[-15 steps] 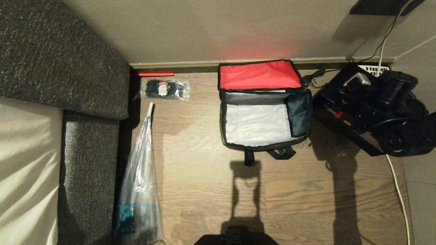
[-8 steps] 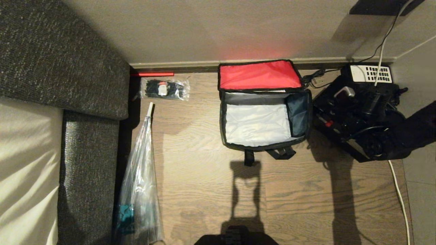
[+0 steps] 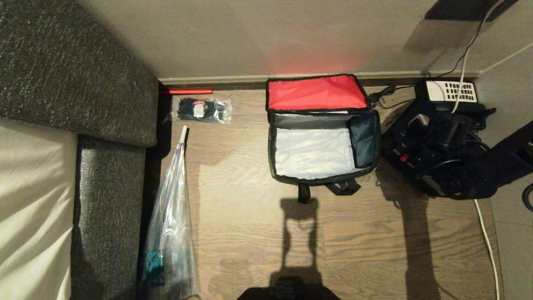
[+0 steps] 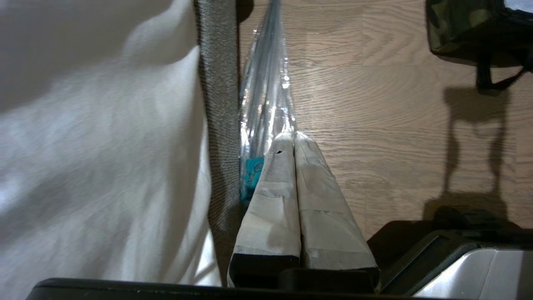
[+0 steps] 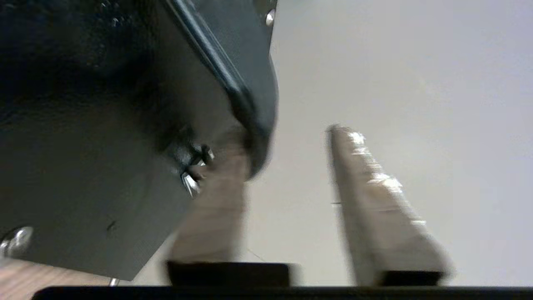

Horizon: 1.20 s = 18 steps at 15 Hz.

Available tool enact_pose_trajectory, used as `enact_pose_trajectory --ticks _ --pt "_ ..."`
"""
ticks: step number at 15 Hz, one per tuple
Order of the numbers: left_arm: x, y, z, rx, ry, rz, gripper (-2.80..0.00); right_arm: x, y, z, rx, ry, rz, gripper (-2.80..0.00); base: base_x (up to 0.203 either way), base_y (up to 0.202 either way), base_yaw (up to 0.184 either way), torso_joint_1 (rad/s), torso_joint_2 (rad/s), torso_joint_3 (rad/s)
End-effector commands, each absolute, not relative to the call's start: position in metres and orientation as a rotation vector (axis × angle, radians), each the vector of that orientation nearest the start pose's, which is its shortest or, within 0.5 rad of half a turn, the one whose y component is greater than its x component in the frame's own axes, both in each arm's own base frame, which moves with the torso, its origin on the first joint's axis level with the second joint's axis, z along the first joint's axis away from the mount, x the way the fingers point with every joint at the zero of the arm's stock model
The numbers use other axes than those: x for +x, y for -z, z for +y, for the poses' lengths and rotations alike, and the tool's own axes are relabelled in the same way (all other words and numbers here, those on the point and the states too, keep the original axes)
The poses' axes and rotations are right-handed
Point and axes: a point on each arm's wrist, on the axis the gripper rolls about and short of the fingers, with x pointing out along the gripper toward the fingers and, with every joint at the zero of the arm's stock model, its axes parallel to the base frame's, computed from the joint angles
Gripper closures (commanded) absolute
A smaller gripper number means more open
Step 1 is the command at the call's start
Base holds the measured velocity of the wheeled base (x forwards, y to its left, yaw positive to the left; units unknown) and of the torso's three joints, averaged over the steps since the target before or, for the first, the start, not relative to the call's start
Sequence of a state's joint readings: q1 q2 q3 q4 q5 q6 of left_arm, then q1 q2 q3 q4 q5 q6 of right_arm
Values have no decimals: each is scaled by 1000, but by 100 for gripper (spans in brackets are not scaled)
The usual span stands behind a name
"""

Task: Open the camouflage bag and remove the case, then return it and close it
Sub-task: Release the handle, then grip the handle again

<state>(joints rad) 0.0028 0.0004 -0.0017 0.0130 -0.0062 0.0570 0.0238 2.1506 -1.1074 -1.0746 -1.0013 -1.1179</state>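
**A:** Where is the case (image 3: 397, 146) right now?

**B:** On the floor (image 3: 250, 216), just to the right of the camouflage bag (image 3: 316, 180), its far end near the desk telephone (image 3: 452, 91) by the wall. It lies out of the bag. The bag stands open, with the red-lined lid tipped up against the wall and nothing showing in the pale interior.

**A:** How do you expect it to handle?

**B:** It looks like a rigid black box, so I'd say it won't give under a squeeze. Its bulk and metal screws suggest some weight. The flat sides seem too wide and smooth for a pinch. The top handle is the sensible hold. One pale handle mount (image 3: 419, 120) shows beside the arm, though the grip itself is mostly hidden. Held by the handle it will probably hang and swing, so it has to go squarely into the soft bag, whose walls may fold inward.

**A:** And the right gripper (image 5: 289, 135)?

**B:** It is low over the case, reaching in from the right. Its fingers (image 5: 374, 200) are spread, with bare wall showing through the gap and nothing pinched. One finger sits close against the case's dark corner; I can't tell whether it touches.

**A:** The left?

**B:** The left gripper (image 4: 293, 137) is parked well away, pointing down at the floor beside a clear plastic sleeve (image 4: 266, 96), fingers pressed together on nothing.
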Motion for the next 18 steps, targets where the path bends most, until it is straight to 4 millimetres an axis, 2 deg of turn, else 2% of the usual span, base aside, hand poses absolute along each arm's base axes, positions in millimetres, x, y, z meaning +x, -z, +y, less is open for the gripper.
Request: enact_pose_trajectory --ticks 1,3,5,9,12,13,15,16,18 --pt "-23 -75 0 57 3 9 0 413 -122 -9 -1044 842 561 -280 0 0 0 0 0 0" --pt "-23 -75 0 57 3 9 0 405 -113 -6 -1081 757 567 -280 0 0 0 0 0 0" --pt "-23 -75 0 57 3 9 0 391 -121 5 -1096 683 538 -280 0 0 0 0 0 0" --pt "-23 -75 0 57 3 9 0 363 -161 25 -1029 612 419 -280 0 0 0 0 0 0" --pt "-23 -75 0 57 3 9 0 332 -191 30 -977 554 367 -280 0 0 0 0 0 0" --pt "-23 -75 0 58 3 9 0 321 -198 30 -963 487 349 -280 0 0 0 0 0 0" --pt "-23 -75 0 57 3 9 0 303 -199 34 -920 183 352 -280 0 0 0 0 0 0" --pt "-23 -75 0 57 3 9 0 291 -202 40 -878 55 360 -280 0 0 0 0 0 0" --pt "-23 -75 0 57 4 9 0 273 -204 62 -753 -59 371 -280 0 0 0 0 0 0"
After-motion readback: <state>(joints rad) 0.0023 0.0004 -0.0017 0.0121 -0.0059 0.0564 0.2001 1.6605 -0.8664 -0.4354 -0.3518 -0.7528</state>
